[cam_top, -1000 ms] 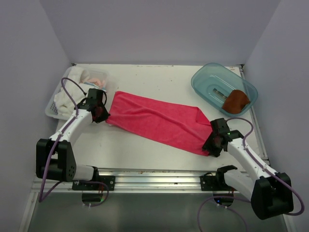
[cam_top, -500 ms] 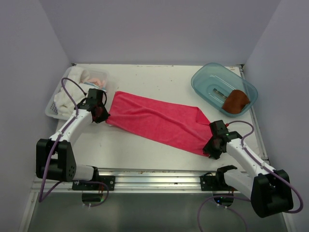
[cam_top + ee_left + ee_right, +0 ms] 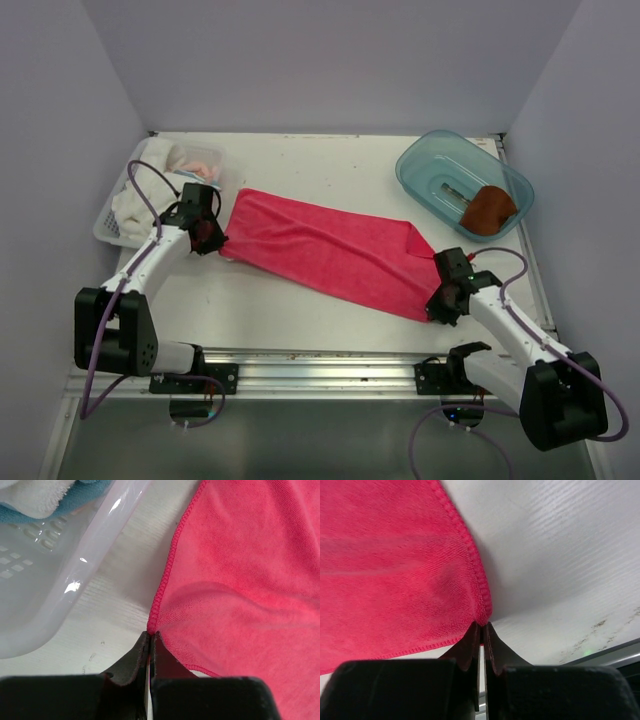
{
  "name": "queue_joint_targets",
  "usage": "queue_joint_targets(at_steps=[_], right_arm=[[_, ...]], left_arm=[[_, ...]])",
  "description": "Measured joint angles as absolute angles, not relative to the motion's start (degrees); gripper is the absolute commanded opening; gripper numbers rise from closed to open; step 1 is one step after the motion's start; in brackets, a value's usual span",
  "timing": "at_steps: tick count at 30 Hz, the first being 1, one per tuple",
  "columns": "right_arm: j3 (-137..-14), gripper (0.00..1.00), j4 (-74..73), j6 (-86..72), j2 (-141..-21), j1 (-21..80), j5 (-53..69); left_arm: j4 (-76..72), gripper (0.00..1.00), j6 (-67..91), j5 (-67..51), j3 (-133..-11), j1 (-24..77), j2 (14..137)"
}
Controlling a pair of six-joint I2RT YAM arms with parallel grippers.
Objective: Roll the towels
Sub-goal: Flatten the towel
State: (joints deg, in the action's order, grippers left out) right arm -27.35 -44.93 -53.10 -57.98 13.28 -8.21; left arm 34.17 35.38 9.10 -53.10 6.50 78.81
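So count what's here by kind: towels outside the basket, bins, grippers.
Towels: 2, pink towel, brown towel
Bins: 2, basket, tub
Grippers: 2, left gripper, right gripper
Total: 6

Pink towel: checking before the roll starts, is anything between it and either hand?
Nothing visible. The left hand and right hand each pinch a corner of the pink towel; the basket sits apart beside it.

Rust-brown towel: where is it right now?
In the top view the rust-brown towel lies bunched in the near end of the blue plastic tub at the far right corner, apart from the spread pink towel.
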Motion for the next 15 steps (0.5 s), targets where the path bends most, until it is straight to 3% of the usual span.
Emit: queue_joint_targets(at_steps=[6, 15], right_arm=[[-39.7, 0.0, -47.5, -50.2, -57.9, 13.3, -13.0], [-68.5, 0.0, -49.2, -41.4, -58.9, 10.9, -21.2]], left_arm=[[37.6, 0.0, 34.6, 7.2, -60.5, 6.5, 78.8], [40.1, 0.0, 32.0, 3.4, -89.2, 6.5, 79.4]])
